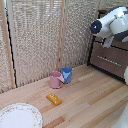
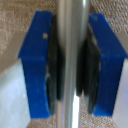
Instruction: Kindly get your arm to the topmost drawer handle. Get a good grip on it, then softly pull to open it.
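The white arm (image 1: pixel 112 22) reaches to the dark brown drawer unit (image 1: pixel 107 62) at the exterior view's right, up at its top drawer (image 1: pixel 121 45). The arm hides its own gripper there. In the wrist view the silvery drawer handle (image 2: pixel 71 30) runs straight between the two blue fingers (image 2: pixel 37 65). The dark inner pads press on both sides of the bar. My gripper (image 2: pixel 71 65) is shut on the handle. A lower drawer's thin handle (image 1: pixel 109 58) shows below the arm.
A pink cup (image 1: pixel 55 79) and a blue cup (image 1: pixel 67 74) stand together on the wooden table (image 1: pixel 95 100). A yellow block (image 1: pixel 54 98) lies in front of them, and a white plate (image 1: pixel 19 116) sits at the near left corner. A woven screen (image 1: pixel 35 35) stands behind.
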